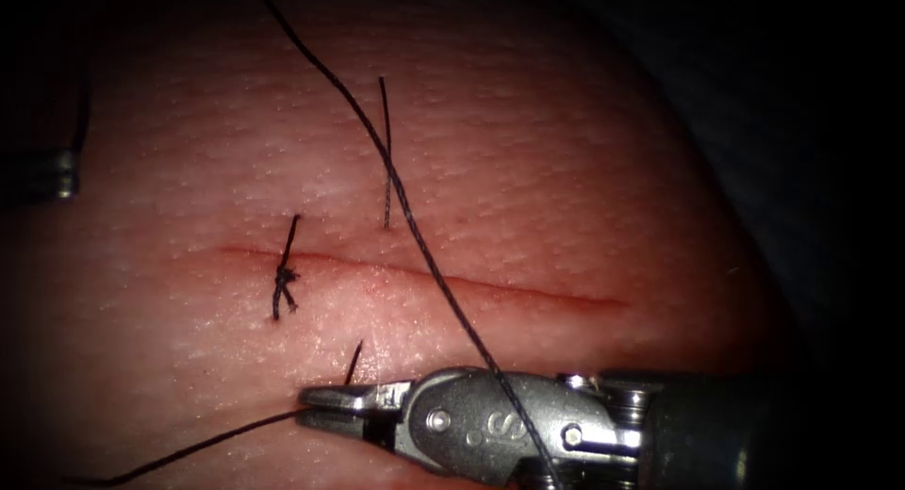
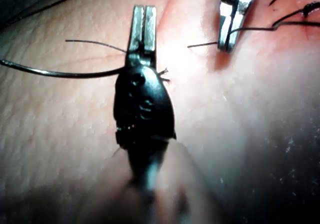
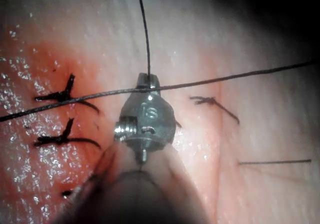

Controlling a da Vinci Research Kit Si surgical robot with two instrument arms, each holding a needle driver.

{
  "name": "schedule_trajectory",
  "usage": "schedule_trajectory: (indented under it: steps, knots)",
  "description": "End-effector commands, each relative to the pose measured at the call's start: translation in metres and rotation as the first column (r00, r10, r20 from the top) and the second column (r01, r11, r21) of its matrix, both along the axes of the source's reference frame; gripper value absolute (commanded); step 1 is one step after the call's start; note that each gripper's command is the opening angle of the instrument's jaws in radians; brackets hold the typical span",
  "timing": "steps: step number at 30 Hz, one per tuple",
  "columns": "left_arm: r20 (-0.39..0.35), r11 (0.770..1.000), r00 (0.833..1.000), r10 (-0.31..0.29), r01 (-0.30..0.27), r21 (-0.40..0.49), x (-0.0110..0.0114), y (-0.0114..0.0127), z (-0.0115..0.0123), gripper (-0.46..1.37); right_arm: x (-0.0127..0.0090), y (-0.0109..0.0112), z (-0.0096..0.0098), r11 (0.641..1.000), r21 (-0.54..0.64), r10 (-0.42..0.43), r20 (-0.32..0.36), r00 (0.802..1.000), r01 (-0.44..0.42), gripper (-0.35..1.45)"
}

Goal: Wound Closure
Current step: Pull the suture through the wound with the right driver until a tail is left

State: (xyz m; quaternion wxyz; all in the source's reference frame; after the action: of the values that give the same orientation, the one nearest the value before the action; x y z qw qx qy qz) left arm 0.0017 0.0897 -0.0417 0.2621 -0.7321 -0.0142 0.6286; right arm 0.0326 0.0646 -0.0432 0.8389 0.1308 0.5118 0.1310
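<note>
Close up, the tissue point(image 1: 566, 170), a pale pink piece of pork belly, carries a thin red cut point(image 1: 490, 287) that runs across the endoscope view. Toward the cut's left end, a knotted stitch point(image 1: 283, 278) of dark thread crosses it, with short tails sticking out. A loose thread end point(image 1: 385, 151) lies on the tissue behind the cut.

The right end effector point(image 1: 306, 410) comes in low from the right and lies in front of the cut, pointing left. Its jaws are pressed together, pinching the thread point(image 1: 189, 448), which trails off to the left. A second run of the thread slants down from the top, crosses the cut, and drapes over this tool's metal wrist.

Seen from the left wrist, the left end effector point(image 2: 143, 9) has its jaws pressed together, with nothing seen between the tips. Thread passes by their base; whether it is gripped cannot be told. Where the needle lies cannot be told.
</note>
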Motion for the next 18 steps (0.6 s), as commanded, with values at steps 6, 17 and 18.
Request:
schedule_trajectory:
  steps: [6,17,18]
  knots:
    - [0.000,1.000,1.000,0.001,-0.001,0.000,0.0000,-0.0001,0.0000,-0.35,0.0002,-0.0011,-0.0006,1.000,0.019,-0.014,0.008,1.000,0.013,-0.35]
    - [-0.002,1.000,1.000,0.001,-0.001,-0.005,0.0000,0.0000,0.0000,-0.35,0.0013,-0.0038,-0.0014,0.997,0.067,-0.045,-0.015,0.999,0.046,-0.35]
    - [-0.002,1.000,1.000,0.001,-0.001,-0.005,0.0000,0.0000,0.0000,-0.35,0.0013,-0.0037,-0.0014,0.997,0.065,-0.042,-0.023,0.999,0.043,-0.23]
